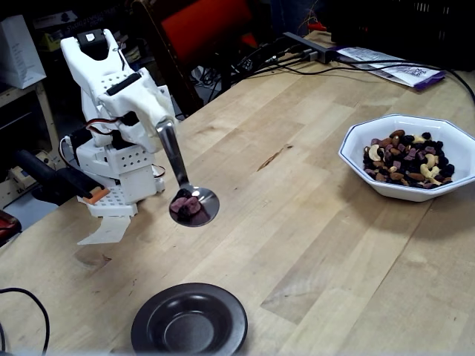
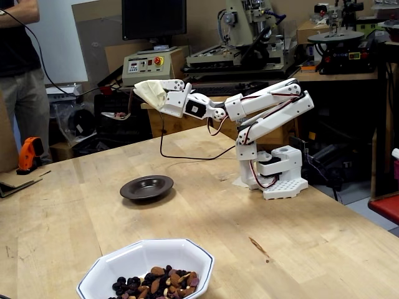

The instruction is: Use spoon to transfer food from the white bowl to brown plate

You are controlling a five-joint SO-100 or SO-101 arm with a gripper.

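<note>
My gripper (image 1: pixel 160 120) is shut on the beige-taped handle of the spoon (image 1: pixel 178 172) and holds it in the air. The spoon's oval bowl carries a few dark pieces of food (image 1: pixel 188 207). The brown plate (image 1: pixel 223 326) lies on the table below and in front of the spoon, and its centre looks bare. The white bowl (image 1: pixel 356 148) stands at the right, holding mixed nuts and dark pieces (image 1: pixel 408 159). In the other fixed view the gripper (image 2: pixel 149 93) holds the spoon (image 2: pixel 116 115) high above and left of the plate (image 2: pixel 147 187). The white bowl (image 2: pixel 106 277) is at the bottom.
The arm's white base (image 1: pixel 119 185) stands at the table's left edge; it also shows in the other fixed view (image 2: pixel 280 177). Papers (image 1: pixel 386 67) and cables lie at the far corner. A person (image 2: pixel 22 68) stands beyond the table, and an orange tool (image 2: pixel 31 152) lies nearby.
</note>
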